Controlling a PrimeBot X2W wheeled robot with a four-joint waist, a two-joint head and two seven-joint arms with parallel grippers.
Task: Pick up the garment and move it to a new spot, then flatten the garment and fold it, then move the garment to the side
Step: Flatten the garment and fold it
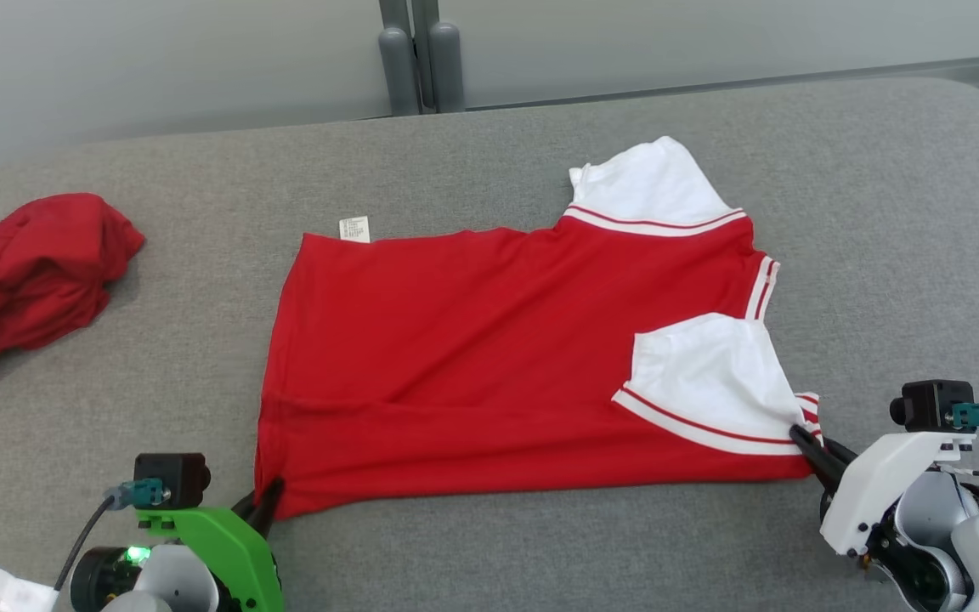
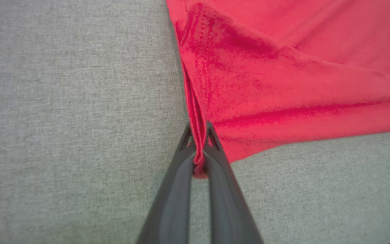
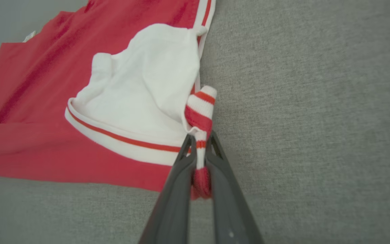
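While our left gripper (image 1: 271, 493) and right gripper (image 1: 802, 437) are clamped on the lower corners of the garment (image 1: 489, 357), spread mid-frame, such narrow pinches could slip as we lift, spoiling the fold.

Head view looks down over the surface (image 1: 489, 552); wrist views, low and close, share near corners of the garment (image 1: 489, 340)
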